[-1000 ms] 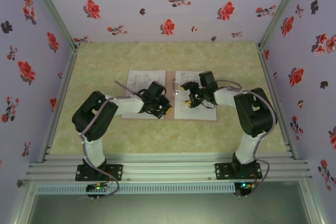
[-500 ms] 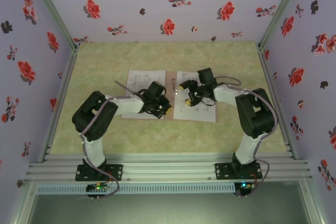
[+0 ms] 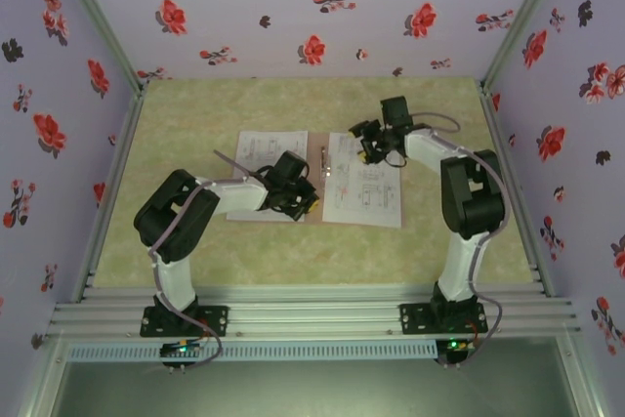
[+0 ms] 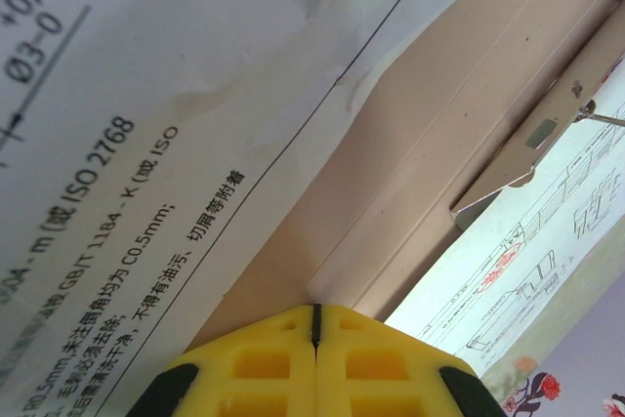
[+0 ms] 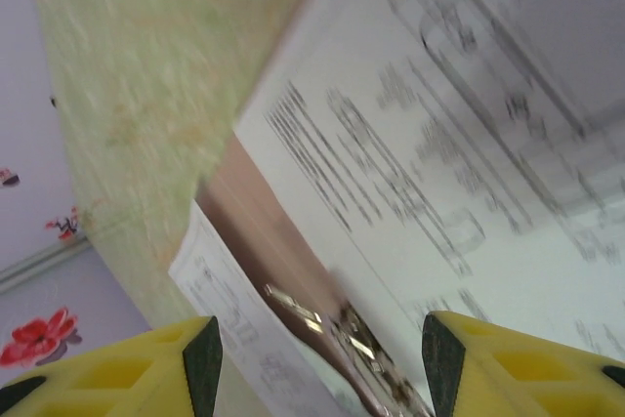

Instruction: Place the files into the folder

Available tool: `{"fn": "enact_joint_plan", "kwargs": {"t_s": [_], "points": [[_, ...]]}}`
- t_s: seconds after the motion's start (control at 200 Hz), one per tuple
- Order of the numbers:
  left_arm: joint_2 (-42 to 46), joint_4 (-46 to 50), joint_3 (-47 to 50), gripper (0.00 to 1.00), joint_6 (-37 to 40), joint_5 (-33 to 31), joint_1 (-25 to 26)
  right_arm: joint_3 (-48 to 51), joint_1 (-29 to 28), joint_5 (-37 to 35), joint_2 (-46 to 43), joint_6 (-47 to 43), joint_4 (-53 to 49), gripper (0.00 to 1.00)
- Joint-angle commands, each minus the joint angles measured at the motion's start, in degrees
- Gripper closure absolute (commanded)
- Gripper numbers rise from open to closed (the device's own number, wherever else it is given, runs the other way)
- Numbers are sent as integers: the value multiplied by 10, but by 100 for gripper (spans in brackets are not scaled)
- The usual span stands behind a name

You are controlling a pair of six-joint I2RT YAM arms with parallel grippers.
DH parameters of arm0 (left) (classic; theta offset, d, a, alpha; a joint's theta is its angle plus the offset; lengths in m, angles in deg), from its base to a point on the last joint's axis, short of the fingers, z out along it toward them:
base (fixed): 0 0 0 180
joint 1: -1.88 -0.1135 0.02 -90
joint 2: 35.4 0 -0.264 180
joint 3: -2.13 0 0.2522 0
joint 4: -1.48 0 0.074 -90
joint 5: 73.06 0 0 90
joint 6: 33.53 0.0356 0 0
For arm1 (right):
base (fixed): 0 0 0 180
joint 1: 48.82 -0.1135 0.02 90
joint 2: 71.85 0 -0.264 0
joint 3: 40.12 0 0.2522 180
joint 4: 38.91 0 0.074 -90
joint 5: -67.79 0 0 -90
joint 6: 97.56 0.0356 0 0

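From the top camera, the table (image 3: pixel 195 114) has a pale green, mottled surface. It is closed in by lilac walls (image 3: pixel 293 7) printed with red and dark flowers. Grey metal rails (image 3: pixel 312 319) run along the near edge, under the two arm bases. The folder (image 3: pixel 313 148) lies open and flat in the middle of the table. The left sheet (image 3: pixel 262 148) is on its left half and the right sheet (image 3: pixel 366 192) is on its right half. A pinkish-brown strip of the folder shows between them. The left gripper (image 3: pixel 301 204) is low on the near part of the left sheet, just beside the folder's middle strip. The right gripper (image 3: pixel 368 146) is over the far end of the folder's right half.

In the left wrist camera, the yellow fingers (image 4: pixel 254 373) of the left gripper (image 4: pixel 315 339) are pressed together, and I see nothing between them. They are at the edge of the left sheet (image 4: pixel 146 95), where it lies on the folder (image 4: pixel 439 95). This sheet is a little wrinkled there. The metal clip (image 4: pixel 527 144) is on the folder beyond, and past it is the right sheet (image 4: pixel 547 241) with its line drawings. A piece of flowered wall (image 4: pixel 547 388) shows in the corner.

The right wrist camera is blurred. The right gripper (image 5: pixel 317 368) has its fingers (image 5: pixel 527 363) well apart and it holds nothing. Below it are the right sheet (image 5: pixel 439 144), the folder strip (image 5: pixel 264 212) with the clip (image 5: pixel 322 319), and the left sheet (image 5: pixel 234 319). Beyond the folder are the green table (image 5: pixel 146 65) and the lilac wall (image 5: pixel 34 241).
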Motion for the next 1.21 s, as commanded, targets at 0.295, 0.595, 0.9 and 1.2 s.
{"fn": "enact_joint_plan", "kwargs": {"t_s": [0.295,0.595,0.9,1.2], "points": [[-26,32,-4,100,13,-9,5,-118,16,2,103,-79,-120,41],[-24,35,-4,100,14,-9,4,-133,9,16,125,-71,-114,41],[-26,36,-5,100,14,-8,5,-139,5,16,120,-68,-107,40],[-24,37,-5,100,17,-8,4,-161,3,38,156,-66,-116,40]]}}
